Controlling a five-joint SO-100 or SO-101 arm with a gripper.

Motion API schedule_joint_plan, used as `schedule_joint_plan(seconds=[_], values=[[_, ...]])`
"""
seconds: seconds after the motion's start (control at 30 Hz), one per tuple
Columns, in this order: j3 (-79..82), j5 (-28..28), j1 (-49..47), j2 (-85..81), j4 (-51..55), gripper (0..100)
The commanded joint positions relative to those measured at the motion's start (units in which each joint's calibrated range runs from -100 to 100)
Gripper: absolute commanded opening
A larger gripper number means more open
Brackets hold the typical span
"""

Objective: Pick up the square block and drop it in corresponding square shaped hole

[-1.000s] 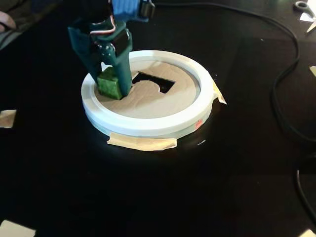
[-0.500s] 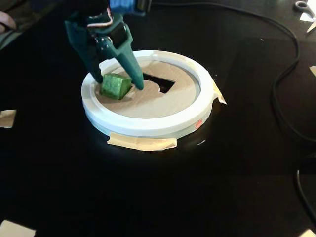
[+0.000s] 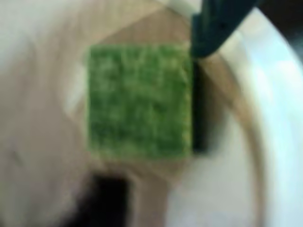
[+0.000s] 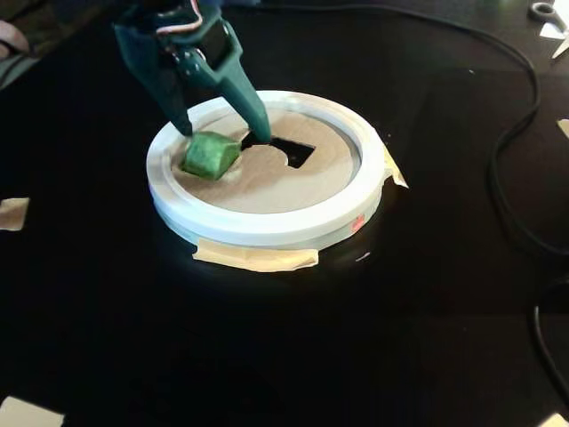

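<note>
fixed view, claw (image 4: 224, 133) spread open above tilted square block (image 4: 210, 155), holding nothing, on cardboard disc (image 4: 293, 187)

Pincer (image 4: 224, 135) spread wide, fingertips pointing down

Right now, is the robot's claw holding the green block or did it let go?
Gripper: open, holding nothing; the green block sits tilted on the cardboard disc below it.
</note>
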Motion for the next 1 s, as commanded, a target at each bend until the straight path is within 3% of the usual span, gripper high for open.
schedule_joint_plan(seconds=[0.0,0.2,0.77,0.97], values=[[-0.7,2.1,4.7,-5.1,0.4,84],[-0.5,2.2,6.1,-4.8,0.3,84],[-0.5,0.5,-1.9,-3.3,-1.3,84],[1.7,0.4,-2.4,-1.0,-10.3,84]])
